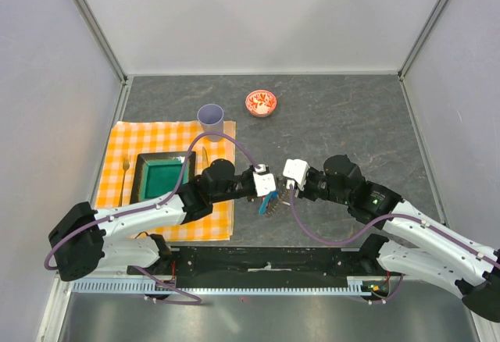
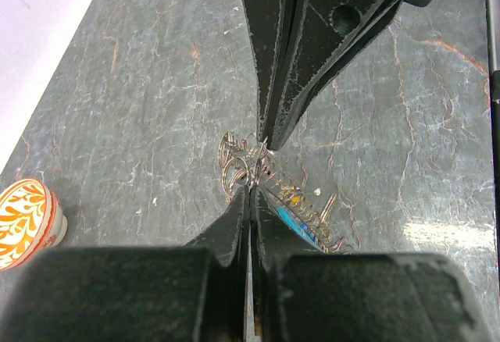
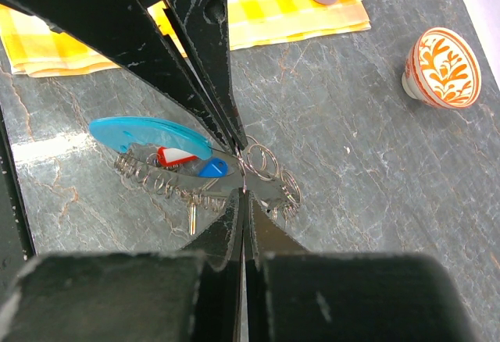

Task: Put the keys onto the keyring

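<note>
The keyring (image 1: 269,201), a thin wire loop with a light-blue crescent (image 3: 148,135), hangs just above the dark table between my two grippers. Keys hang on it with a red tag (image 3: 176,155), a blue tag (image 3: 212,169) and a yellow tag (image 2: 292,197); a black tag does not show. Small split rings (image 3: 262,161) bunch at the wire near the fingertips. My left gripper (image 2: 251,192) is shut on the wire. My right gripper (image 3: 244,189) is shut on the wire from the other side, tip to tip with the left one (image 1: 278,183).
A small red patterned bowl (image 1: 261,103) stands at the back and shows in both wrist views (image 2: 23,221) (image 3: 441,69). A lilac cup (image 1: 210,116), a green square plate (image 1: 164,176), a fork (image 1: 125,172) and a knife (image 1: 205,158) lie on an orange checked cloth (image 1: 156,135) at left.
</note>
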You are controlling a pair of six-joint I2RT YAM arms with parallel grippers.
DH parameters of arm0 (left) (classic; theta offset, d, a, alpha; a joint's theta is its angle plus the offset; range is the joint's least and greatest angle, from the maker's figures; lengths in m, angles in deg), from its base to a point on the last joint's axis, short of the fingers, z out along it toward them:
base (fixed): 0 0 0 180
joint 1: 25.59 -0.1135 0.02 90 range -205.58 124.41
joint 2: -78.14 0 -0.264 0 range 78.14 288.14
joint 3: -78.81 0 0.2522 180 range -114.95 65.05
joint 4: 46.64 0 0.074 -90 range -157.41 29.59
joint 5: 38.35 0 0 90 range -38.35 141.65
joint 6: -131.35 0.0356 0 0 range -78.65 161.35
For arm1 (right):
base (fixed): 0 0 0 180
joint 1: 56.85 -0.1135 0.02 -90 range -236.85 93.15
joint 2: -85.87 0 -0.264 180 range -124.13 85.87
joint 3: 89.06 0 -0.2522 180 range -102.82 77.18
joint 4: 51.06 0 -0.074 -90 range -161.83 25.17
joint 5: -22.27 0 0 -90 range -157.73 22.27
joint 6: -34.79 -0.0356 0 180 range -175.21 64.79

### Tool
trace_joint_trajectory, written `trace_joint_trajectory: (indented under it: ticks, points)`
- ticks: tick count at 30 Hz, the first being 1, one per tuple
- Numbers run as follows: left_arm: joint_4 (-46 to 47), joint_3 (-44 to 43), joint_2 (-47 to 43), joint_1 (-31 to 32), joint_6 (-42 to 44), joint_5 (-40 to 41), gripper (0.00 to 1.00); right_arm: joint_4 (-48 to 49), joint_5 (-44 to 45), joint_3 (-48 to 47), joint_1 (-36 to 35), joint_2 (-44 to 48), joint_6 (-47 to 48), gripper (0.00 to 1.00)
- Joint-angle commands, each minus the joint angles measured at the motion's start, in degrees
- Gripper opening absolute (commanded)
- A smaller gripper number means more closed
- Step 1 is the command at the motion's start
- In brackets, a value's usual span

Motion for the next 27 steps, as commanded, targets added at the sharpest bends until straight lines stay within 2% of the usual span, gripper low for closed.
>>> trace_joint_trajectory:
  ticks: [1, 27]
  points:
    - [5.08, -0.7, -0.75, -0.35, -0.51, -1.98, 0.02, 2.42, 0.55, 0.37, -0.36, 0.44, -0.37, 0.0]
    - [4.03, -1.23, -0.84, -0.35, 0.72, -9.18, 0.02, 2.42, -2.35, 0.37, -0.27, 0.26, -0.2, 0.0]
